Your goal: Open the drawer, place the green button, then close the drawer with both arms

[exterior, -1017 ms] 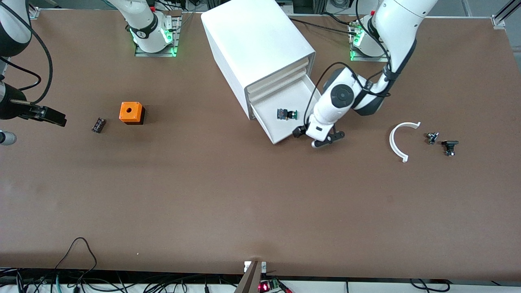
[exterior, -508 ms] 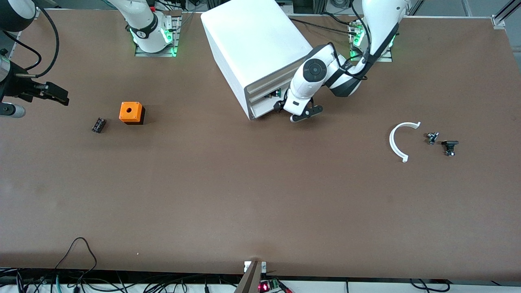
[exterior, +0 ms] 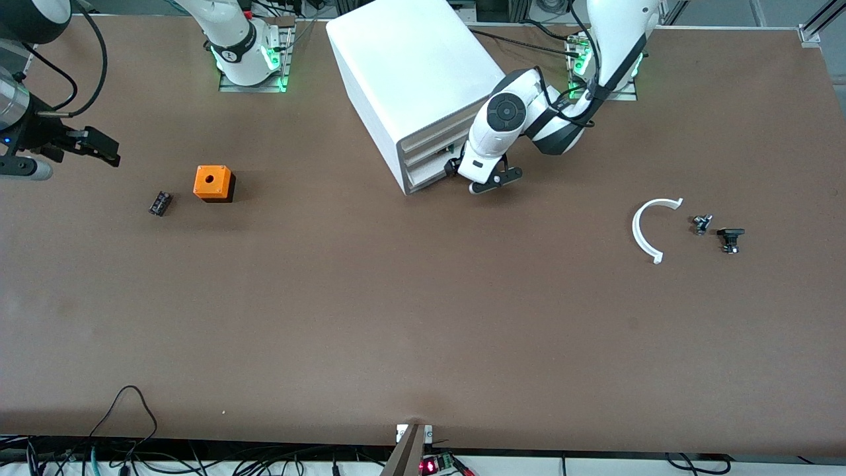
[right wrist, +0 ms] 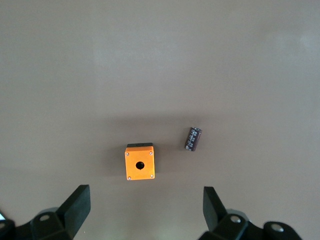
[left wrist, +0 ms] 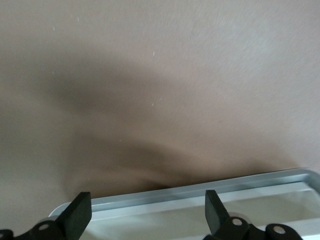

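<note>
The white cabinet (exterior: 423,73) stands near the robots' bases. Its lowest drawer (exterior: 428,180) is pushed almost fully in. A small dark and green speck in the drawer slot (exterior: 449,151) looks like the button; most of it is hidden. My left gripper (exterior: 472,177) is open and empty, right in front of the drawer. In the left wrist view the drawer's sloped lip (left wrist: 200,192) spans between the fingers of that gripper (left wrist: 146,215). My right gripper (exterior: 100,149) is open and empty, raised at the right arm's end of the table; it also shows in the right wrist view (right wrist: 145,210).
An orange cube with a hole (exterior: 213,182) and a small black block (exterior: 160,202) lie under the right gripper; both show in the right wrist view, the cube (right wrist: 139,162) and the block (right wrist: 193,138). A white curved piece (exterior: 646,231) and two small dark parts (exterior: 702,223) (exterior: 730,238) lie toward the left arm's end.
The left gripper has pushed the drawer from wide open to almost shut, taking the button in with it. The right gripper has drifted toward the robots' bases.
</note>
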Robot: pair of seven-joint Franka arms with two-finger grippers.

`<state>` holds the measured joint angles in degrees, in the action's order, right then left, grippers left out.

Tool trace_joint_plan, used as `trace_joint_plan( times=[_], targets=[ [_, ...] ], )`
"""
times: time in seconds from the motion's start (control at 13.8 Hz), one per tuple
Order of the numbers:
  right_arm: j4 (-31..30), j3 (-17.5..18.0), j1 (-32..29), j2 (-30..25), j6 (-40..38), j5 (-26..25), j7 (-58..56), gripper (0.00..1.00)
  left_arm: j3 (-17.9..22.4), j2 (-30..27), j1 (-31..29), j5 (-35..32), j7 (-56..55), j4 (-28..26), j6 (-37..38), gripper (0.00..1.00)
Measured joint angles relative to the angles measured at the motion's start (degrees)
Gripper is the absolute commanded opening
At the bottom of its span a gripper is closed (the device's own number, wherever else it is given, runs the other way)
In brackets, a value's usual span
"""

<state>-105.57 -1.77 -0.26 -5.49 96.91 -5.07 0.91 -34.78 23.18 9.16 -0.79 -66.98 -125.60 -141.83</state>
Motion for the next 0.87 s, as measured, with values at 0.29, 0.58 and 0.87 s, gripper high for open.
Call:
trace_joint_plan(
  times=[0.29, 0.58, 0.87],
  targets=[
    [-0.9, 0.0, 0.0, -1.0, 0.5, 1.1, 0.0, 1.0, 0.3, -4.1, -5.5, -0.1, 2.2, 2.5, 0.0, 1.0],
    [-1.0, -0.1, 0.0, -1.0, 0.5, 1.1, -0.1, 1.0, 4.6, -9.5, -11.0, -0.2, 15.4, 6.0, 5.6, 1.0],
    [-1.0, -1.0, 0.0, -1.0, 0.6, 1.1, 0.0, 1.0, 13.7, -14.8, -12.6, -0.2, 24.1, 15.1, 21.0, 1.0]
  ],
)
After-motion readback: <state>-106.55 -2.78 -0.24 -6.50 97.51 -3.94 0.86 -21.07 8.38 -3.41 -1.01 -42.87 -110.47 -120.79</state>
